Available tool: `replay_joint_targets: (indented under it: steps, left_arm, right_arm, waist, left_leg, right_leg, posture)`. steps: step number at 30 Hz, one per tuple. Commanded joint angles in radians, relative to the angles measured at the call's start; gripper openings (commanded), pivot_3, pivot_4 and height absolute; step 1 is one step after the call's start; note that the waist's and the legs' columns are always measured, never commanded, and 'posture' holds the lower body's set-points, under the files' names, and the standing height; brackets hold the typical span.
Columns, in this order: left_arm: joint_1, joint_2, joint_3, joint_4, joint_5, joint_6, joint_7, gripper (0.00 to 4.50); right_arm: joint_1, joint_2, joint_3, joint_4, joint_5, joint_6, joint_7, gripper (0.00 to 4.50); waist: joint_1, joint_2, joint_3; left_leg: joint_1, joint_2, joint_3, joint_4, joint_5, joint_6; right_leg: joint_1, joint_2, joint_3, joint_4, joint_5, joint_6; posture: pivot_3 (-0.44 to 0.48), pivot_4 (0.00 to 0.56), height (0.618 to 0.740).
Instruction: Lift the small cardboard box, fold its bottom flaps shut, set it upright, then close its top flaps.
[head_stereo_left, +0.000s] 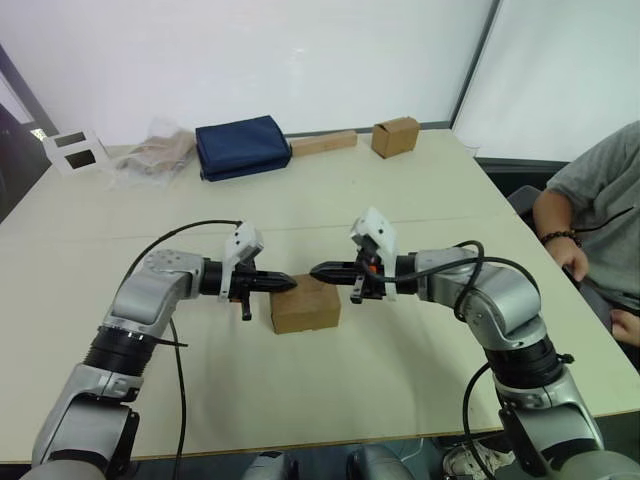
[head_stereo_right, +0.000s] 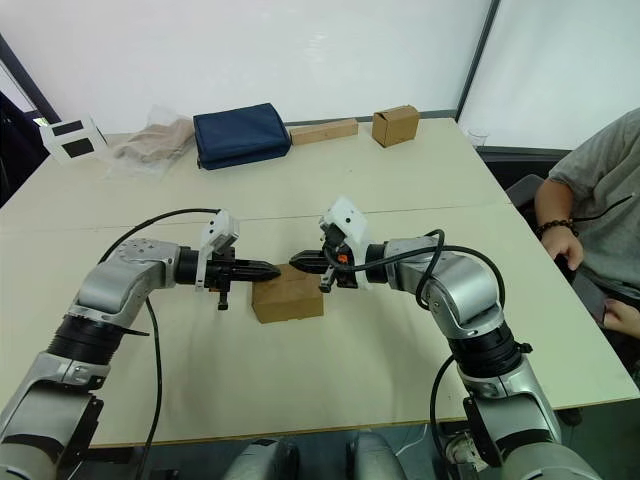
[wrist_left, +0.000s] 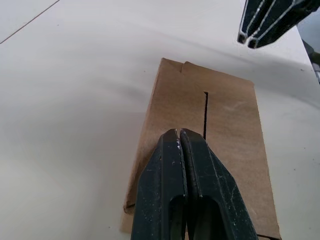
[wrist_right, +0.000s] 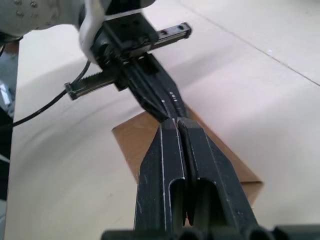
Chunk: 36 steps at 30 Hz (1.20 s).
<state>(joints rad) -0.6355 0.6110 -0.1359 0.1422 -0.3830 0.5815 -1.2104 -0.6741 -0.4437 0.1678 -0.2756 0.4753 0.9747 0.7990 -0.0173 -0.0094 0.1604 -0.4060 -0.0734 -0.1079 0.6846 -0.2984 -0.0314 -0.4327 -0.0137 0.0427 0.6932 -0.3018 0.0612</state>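
box (head_stereo_left: 305, 308) upright on table (head_stereo_left: 420, 190), flaps folded flat, both end effectors above.

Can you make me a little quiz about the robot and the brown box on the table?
1. True or false: the small cardboard box is lifted off the table.
2. Are the fingers of the left gripper and the right gripper A) spread wide or B) pressed together?
3. What colour is the bag at the far end of the table?

Key
1. False: it stands on the table, its top flaps down.
2. B, both pressed together, above the box.
3. Dark blue.
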Motion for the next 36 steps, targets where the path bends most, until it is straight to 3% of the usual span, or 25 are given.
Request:
replay_joint_targets:
  steps: [1, 17, 21, 25, 36]
  left_arm:
    - [-0.011, 0.012, 0.052, -0.059, -0.057, 0.052, 0.001, 0.05]
    - [0.113, 0.043, 0.046, -0.144, -0.062, 0.092, 0.037, 0.05]
    - [0.114, 0.043, 0.121, -0.201, -0.15, 0.129, 0.035, 0.05]
    - [0.139, 0.089, 0.19, -0.301, -0.223, 0.189, 0.043, 0.05]
    - [0.388, 0.29, 0.465, -0.483, -0.39, 0.306, 0.054, 0.05]
  right_arm:
    - [-0.009, 0.006, -0.011, 0.002, 0.001, -0.03, -0.016, 0.0]
    - [0.05, -0.009, 0.107, 0.129, -0.099, -0.144, 0.006, 0.0]
    - [0.027, -0.006, 0.013, 0.059, -0.017, -0.086, 0.003, 0.0]
    - [0.031, -0.072, -0.056, -0.019, 0.027, -0.032, 0.012, 0.0]
    - [0.237, -0.382, -0.332, -0.31, 0.267, 0.156, 0.088, 0.0]
  waist:
    - [0.0, 0.0, 0.0]
    - [-0.001, 0.0, 0.0]
    - [-0.001, 0.0, 0.0]
    - [0.0, 0.0, 0.0]
    - [0.005, 0.0, 0.0]
  left_leg:
    - [0.0, 0.0, 0.0, 0.0, 0.0, 0.0]
    - [0.001, 0.0, 0.0, 0.0, 0.0, 0.0]
    - [0.001, 0.0, 0.0, 0.0, 0.0, 0.0]
    - [0.0, 0.0, 0.0, 0.0, 0.0, 0.0]
    - [0.001, 0.001, 0.0, -0.001, -0.004, 0.007]
  right_leg:
    - [0.0, 0.0, 0.0, 0.0, 0.0, 0.0]
    - [0.001, 0.0, 0.0, 0.0, 0.0, 0.0]
    - [0.001, 0.0, 0.0, 0.0, 0.0, 0.0]
    - [0.0, 0.0, 0.0, -0.001, 0.0, 0.0]
    - [0.002, 0.0, 0.0, -0.003, 0.0, 0.0]
  posture:
    - [0.0, 0.15, 0.74]
    - [0.0, 0.15, 0.74]
    - [0.0, 0.15, 0.74]
    - [0.0, 0.15, 0.74]
    - [0.0, 0.15, 0.74]
